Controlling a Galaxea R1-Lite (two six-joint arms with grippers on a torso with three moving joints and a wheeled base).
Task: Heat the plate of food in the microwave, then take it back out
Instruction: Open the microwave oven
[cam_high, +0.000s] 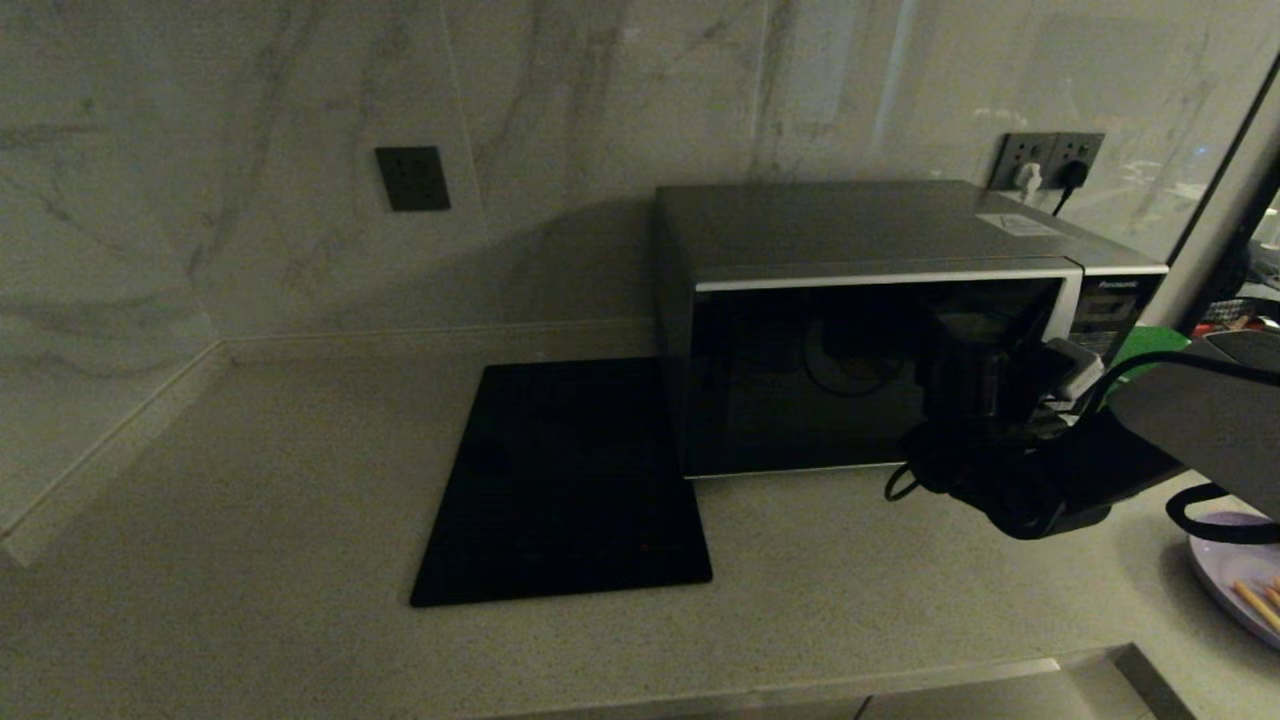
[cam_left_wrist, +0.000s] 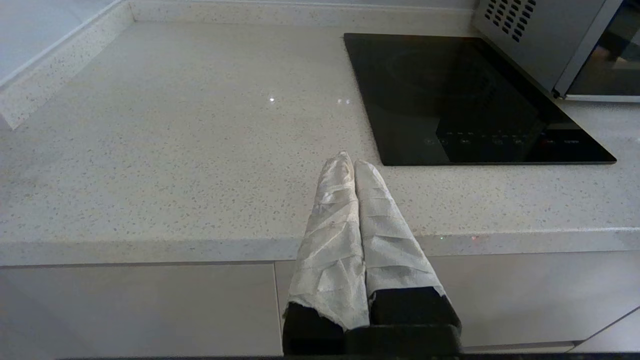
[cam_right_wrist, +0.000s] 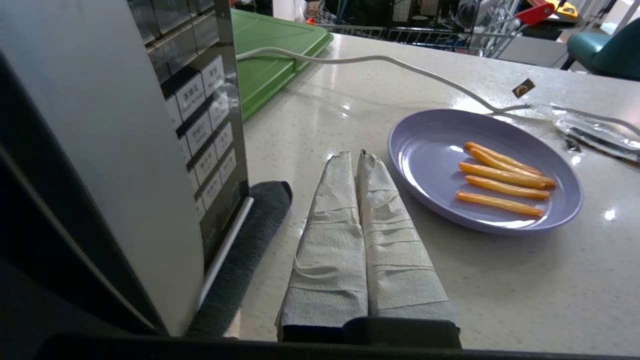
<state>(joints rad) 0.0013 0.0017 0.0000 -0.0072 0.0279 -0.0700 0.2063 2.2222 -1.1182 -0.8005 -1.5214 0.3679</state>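
Right hand (cam_right_wrist: 357, 156) clenched, empty, at microwave (cam_high: 860, 330) front's 3 o'clock edge by handle; likely to hook door open. Plate (cam_right_wrist: 484, 170) on desk (cam_right_wrist: 350, 120), fries on it, at hand's 2 o'clock, waiting. Left hand (cam_left_wrist: 348, 161) clenched, parked over desk edge.

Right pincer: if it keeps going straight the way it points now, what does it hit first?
Probably bare countertop. The shut right pincer points between the microwave and the plate of food, with the plate's rim close alongside; depth is unclear.
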